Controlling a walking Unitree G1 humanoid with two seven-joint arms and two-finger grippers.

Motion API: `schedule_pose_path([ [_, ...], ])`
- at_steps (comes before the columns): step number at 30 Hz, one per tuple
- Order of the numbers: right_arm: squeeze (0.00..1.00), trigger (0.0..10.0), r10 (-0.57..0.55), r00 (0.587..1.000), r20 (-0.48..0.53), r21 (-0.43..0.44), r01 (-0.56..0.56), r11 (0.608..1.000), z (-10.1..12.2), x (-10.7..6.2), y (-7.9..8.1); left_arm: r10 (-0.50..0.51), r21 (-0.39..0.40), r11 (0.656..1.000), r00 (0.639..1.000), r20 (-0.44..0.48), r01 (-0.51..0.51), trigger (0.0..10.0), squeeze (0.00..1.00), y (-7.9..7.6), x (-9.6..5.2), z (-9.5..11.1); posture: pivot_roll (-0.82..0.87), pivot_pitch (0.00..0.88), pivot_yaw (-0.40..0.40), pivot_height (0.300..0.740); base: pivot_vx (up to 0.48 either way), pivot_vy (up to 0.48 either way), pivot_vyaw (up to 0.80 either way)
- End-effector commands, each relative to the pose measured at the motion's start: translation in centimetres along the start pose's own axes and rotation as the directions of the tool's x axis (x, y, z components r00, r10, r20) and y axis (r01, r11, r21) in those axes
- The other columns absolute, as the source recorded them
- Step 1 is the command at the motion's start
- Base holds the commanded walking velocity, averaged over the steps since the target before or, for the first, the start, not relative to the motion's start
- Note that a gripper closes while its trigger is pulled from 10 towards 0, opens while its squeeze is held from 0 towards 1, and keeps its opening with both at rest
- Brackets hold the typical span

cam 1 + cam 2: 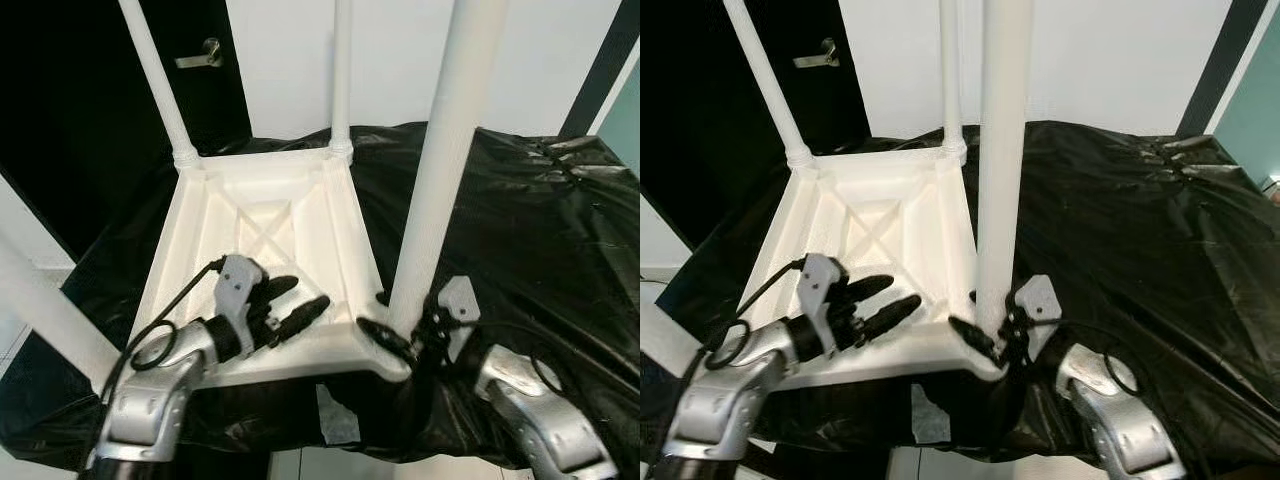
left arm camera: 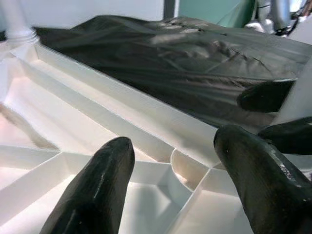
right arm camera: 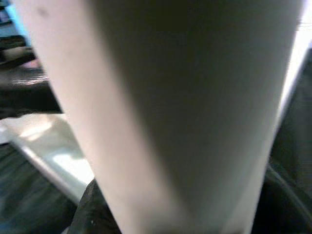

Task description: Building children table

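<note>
A white plastic children's table (image 1: 190, 215) lies upside down on a black sheet, ribbed underside up. Two legs stand at its far corners (image 1: 160, 90) (image 1: 342, 70), and a third leg (image 1: 40, 300) stands at the near left. The near-right leg (image 1: 445, 150) rises from its corner socket. My right gripper (image 1: 400, 335) is shut on this leg's base, one black finger showing on the leg's left side; the leg (image 3: 170, 97) fills the space between the fingers. My left gripper (image 1: 305, 292) hovers open over the ribbed underside (image 2: 73, 112) by the near edge, holding nothing.
The black plastic sheet (image 1: 520, 230) covers the whole work surface and hangs over its front edge, where a pale patch (image 1: 335, 415) shows. A dark door with a metal handle (image 1: 200, 55) stands at the back left, beside a white wall.
</note>
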State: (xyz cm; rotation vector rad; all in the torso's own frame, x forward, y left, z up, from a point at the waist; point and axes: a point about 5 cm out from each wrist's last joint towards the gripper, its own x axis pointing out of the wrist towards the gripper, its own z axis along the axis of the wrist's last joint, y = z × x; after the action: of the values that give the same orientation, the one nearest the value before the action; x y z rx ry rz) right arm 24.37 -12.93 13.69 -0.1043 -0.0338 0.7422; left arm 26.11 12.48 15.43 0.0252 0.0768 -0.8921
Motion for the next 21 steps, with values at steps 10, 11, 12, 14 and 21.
schedule_pose_path([
  [10,0.0,0.0,-0.507,0.86,-0.064,0.016,0.509,0.861,-1.4,-0.1,-2.1,0.087,0.035,0.996,0.996,-0.001,-0.086,10.0,0.0,0.0,0.6,-0.4,-0.04,0.0,0.03,0.74,0.0,0.0,0.0],
  [11,0.0,0.0,-0.574,0.815,-0.079,0.004,0.576,0.817,-1.8,-0.2,-2.0,0.101,0.045,0.994,0.995,-0.007,-0.1,10.0,0.0,0.0,0.6,-0.6,-0.04,0.0,0.031,0.74,0.0,0.0,0.0],
  [12,0.0,0.0,-0.574,0.815,-0.079,0.004,0.576,0.817,-1.8,-0.2,-2.0,0.101,0.045,0.994,0.995,-0.007,-0.1,10.0,0.0,0.0,0.6,-0.6,-0.04,0.0,0.031,0.74,0.0,0.0,0.0],
  [14,0.0,0.0,-0.613,0.786,-0.086,-0.007,0.615,0.789,-2.0,-0.3,-2.0,0.109,0.051,0.993,0.994,-0.011,-0.108,10.0,0.0,-0.1,0.7,-0.7,-0.04,0.0,0.031,0.74,0.0,0.0,0.0],
  [21,0.0,10.0,-0.69,0.722,-0.052,0.046,0.692,0.72,-1.5,0.8,-1.1,0.135,0.075,0.988,0.991,0.021,-0.136,10.0,0.0,-0.7,1.2,-0.6,-0.03,0.0,0.037,0.74,0.0,0.0,0.0],
])
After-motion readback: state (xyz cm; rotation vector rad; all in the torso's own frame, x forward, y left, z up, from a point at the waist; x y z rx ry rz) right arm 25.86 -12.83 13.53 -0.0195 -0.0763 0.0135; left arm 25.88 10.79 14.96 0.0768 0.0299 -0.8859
